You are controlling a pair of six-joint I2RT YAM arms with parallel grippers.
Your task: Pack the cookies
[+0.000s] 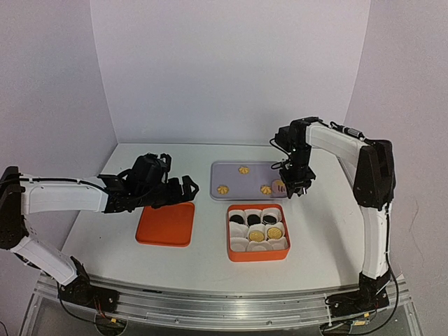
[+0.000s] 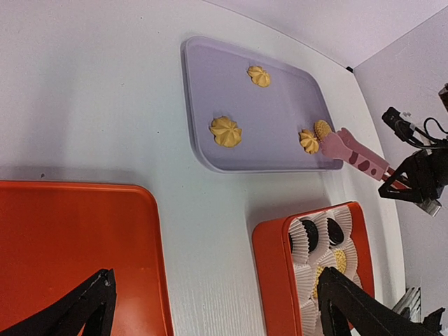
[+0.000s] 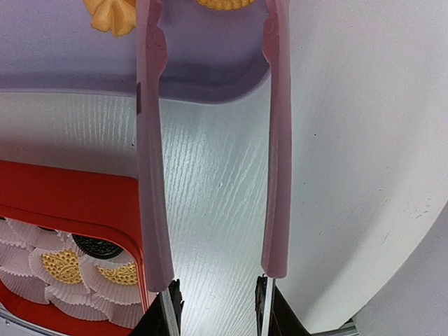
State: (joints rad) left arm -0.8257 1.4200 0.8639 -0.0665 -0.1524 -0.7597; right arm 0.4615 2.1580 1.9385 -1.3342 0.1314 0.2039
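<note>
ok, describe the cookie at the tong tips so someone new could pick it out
Start at the lavender tray just beyond the filled orange box. In the tray's near right corner, at the tips of the pink tongs, lies a flat golden disc cookie beside a ridged flower cookie. It is the only flat disc on that tray; the other three are ridged flowers.

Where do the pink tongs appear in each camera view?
Top external: pink tongs right of centre, at the lavender tray's near right corner.
Left wrist: tongs at right, tips at the tray's right end.
Right wrist: tongs' two arms run top to bottom, centre.
Shared landmark: the lavender tray.
</note>
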